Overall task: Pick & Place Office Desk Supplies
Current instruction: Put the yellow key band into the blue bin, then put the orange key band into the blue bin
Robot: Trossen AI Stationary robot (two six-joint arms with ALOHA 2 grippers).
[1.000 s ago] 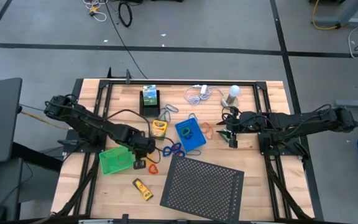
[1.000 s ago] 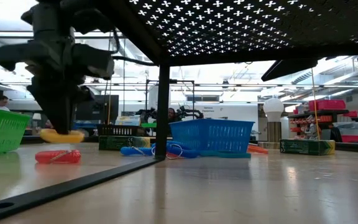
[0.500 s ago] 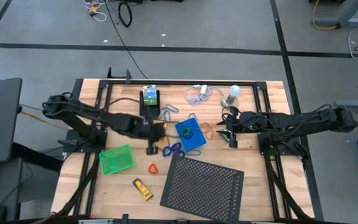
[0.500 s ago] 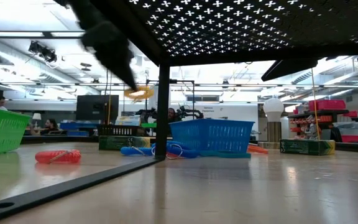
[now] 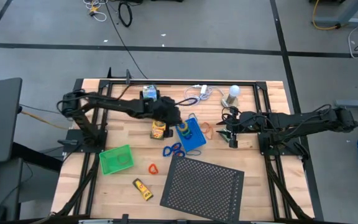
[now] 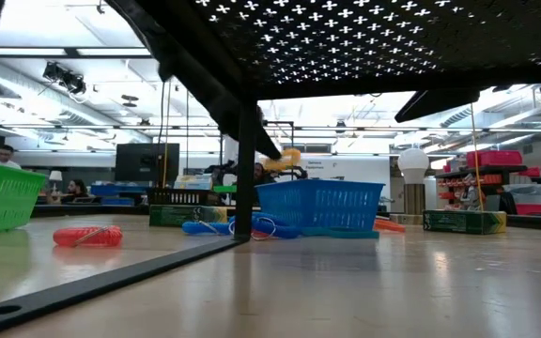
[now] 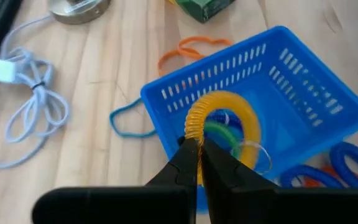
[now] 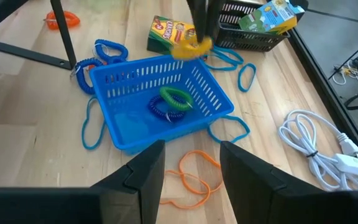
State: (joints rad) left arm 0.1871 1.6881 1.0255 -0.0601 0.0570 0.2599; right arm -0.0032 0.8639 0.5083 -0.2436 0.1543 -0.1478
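My left gripper (image 7: 196, 148) is shut on a yellow coiled loop (image 7: 224, 122), held just above the blue tray (image 5: 194, 138). The loop also shows in the right wrist view (image 8: 190, 47) and the low view (image 6: 284, 159). A green coil and a blue coil (image 8: 171, 101) lie inside the blue tray (image 8: 135, 121). My right gripper (image 8: 191, 180) waits open to the right of the tray (image 5: 230, 132), touching nothing. The crayon box (image 5: 159, 129) lies flat on the table left of the tray. My left gripper pinches one side of the yellow loop's coil (image 7: 192, 129) between its two fingertips. The fingers slant down from the table's left. The loop sticks out beyond the fingertips, lifted clear above the blue tray's left part.
A green tray (image 5: 115, 159), a red loop (image 5: 153, 168) and a yellow tube (image 5: 143, 188) lie at the near left. Blue loops (image 5: 173, 150) and the black perforated sheet (image 5: 201, 185) are near the tray. At the back are a black tray (image 5: 149, 99), white cable (image 5: 197, 94) and bulb (image 5: 232, 93).
My left gripper has risen from beside the green tray and swung toward the table's right and far side, turning as it went. The yellow loop has gone with it, lifted off the table, and now hangs over the blue tray.
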